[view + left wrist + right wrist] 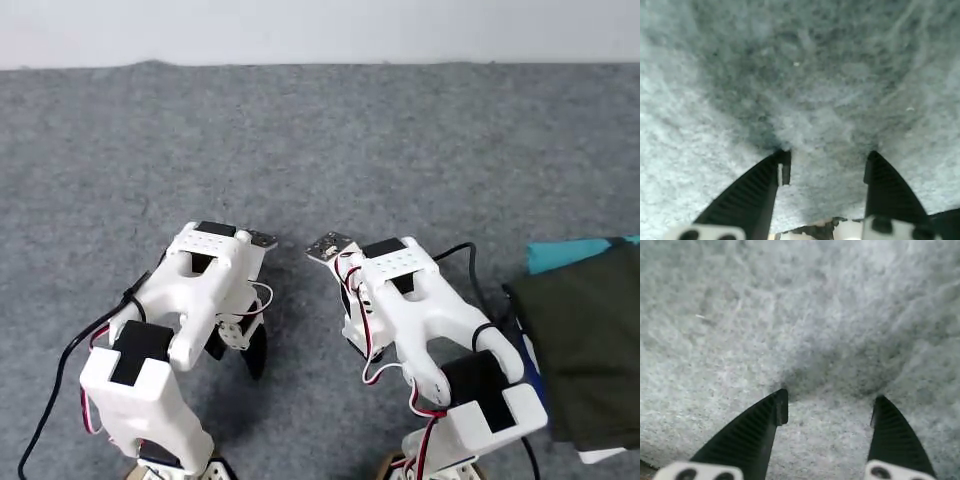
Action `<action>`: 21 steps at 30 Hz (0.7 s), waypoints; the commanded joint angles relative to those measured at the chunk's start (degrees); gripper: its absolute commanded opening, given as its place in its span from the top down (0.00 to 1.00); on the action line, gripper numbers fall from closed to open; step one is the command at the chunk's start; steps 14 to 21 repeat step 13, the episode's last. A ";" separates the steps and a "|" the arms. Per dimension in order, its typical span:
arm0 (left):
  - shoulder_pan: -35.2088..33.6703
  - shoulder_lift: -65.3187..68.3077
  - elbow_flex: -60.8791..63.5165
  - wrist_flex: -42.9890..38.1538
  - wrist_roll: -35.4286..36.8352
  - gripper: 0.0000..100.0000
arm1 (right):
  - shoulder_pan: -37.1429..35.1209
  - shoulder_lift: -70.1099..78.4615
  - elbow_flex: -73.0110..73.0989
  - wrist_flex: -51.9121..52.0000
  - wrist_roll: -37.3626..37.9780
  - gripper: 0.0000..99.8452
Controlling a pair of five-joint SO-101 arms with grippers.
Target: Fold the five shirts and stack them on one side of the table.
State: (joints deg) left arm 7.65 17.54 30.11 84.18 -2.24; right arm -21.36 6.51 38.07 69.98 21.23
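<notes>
Shirts [585, 350] lie folded in a stack at the right edge of the grey bench [320, 150], with a dark olive shirt [600, 320] on top and a teal shirt [560, 253] beneath. The left tool [827, 160] and the right tool [832, 400] each point down at bare bench, fingers spread apart and holding nothing.

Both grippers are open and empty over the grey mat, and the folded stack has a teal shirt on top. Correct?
No: the high view shows a dark olive shirt on top, the teal shirt beneath it. The left gripper and right gripper are open and empty over the grey mat.
</notes>
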 commanded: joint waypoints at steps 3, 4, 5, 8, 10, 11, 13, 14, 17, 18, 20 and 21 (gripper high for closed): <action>0.18 0.44 5.23 -0.09 0.35 0.75 | 0.13 1.45 4.75 -0.22 -0.44 0.75; 0.18 0.44 5.23 -0.09 0.35 0.75 | 0.13 1.45 4.75 -0.22 -0.44 0.75; 0.18 0.44 5.23 -0.09 0.35 0.75 | 0.13 1.45 4.75 -0.22 -0.44 0.75; 0.44 0.35 4.97 0.00 0.18 0.75 | 0.13 1.45 4.75 -0.22 -0.44 0.75; 0.53 -0.35 4.35 2.20 0.18 0.75 | 0.13 1.45 4.75 -0.22 -0.44 0.75; 0.53 -0.35 2.95 5.01 0.18 0.75 | 0.13 1.45 4.75 -0.22 -0.44 0.75; 0.53 -0.44 -1.89 13.36 0.18 0.75 | 0.13 1.45 4.75 -0.22 -0.44 0.75; 0.53 -0.44 -1.89 13.36 0.18 0.75 | 0.13 1.45 4.75 -0.22 -0.44 0.75; 0.53 -0.44 -1.89 13.36 0.18 0.75 | 0.13 1.45 4.75 -0.22 -0.44 0.75; 0.53 -0.44 -1.89 13.36 0.18 0.75 | 0.13 1.45 4.75 -0.22 -0.44 0.75; 0.53 -0.44 -1.89 13.36 0.18 0.75 | 0.13 1.45 4.75 -0.22 -0.44 0.75; 0.53 -0.44 -1.89 13.36 0.18 0.75 | 0.13 1.45 4.75 -0.22 -0.44 0.75</action>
